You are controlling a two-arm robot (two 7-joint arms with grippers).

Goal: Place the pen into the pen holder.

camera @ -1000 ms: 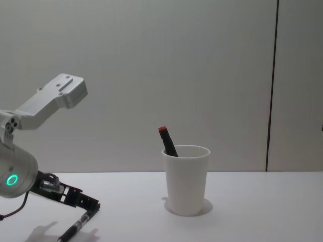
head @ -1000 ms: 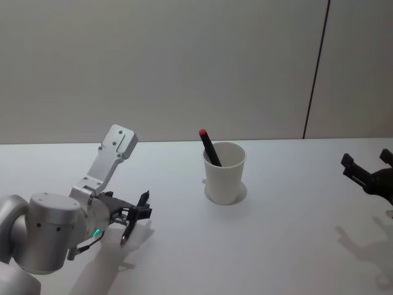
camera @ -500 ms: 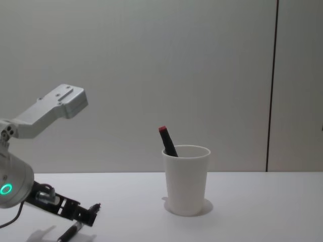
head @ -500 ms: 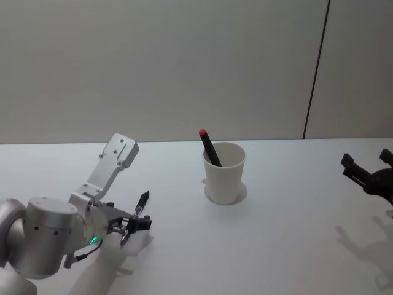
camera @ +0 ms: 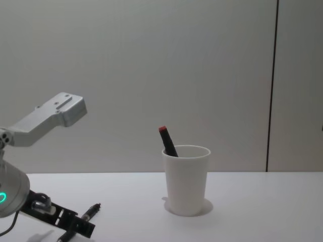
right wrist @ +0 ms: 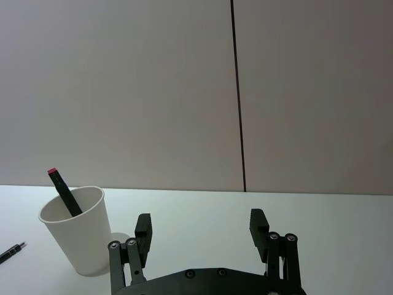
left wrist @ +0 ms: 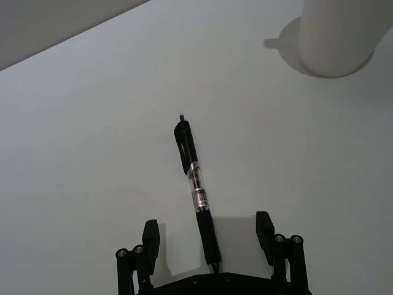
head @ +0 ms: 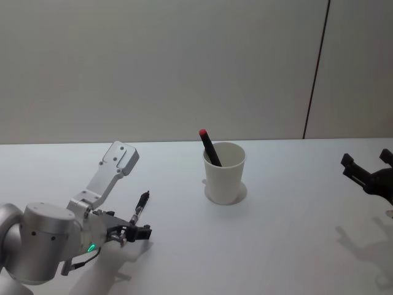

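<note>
The pen holder [head: 224, 174], a plain white paper cup, stands upright on the white table [head: 295, 239], out in front of the robot and close to the grey wall behind it. A dark marker with a red cap [head: 209, 146] already sits inside it, leaning against the rim on the robot's left side with its top sticking out. The pen [left wrist: 196, 187], a black one with a clear middle section, lies flat on the table well to the left of the pen holder and nearer the robot, its tip end angled back toward the robot. The left gripper [left wrist: 207, 220] is low over the table at the pen's near end. Its jaws are spread wide, one finger on each side of the barrel, with a gap either way, so it has hold of nothing. The right gripper [right wrist: 201, 222] hangs off to the right of the pen holder, well apart from it and above the tabletop. Its jaws are likewise wide open and empty, and they face toward the wall.
</note>
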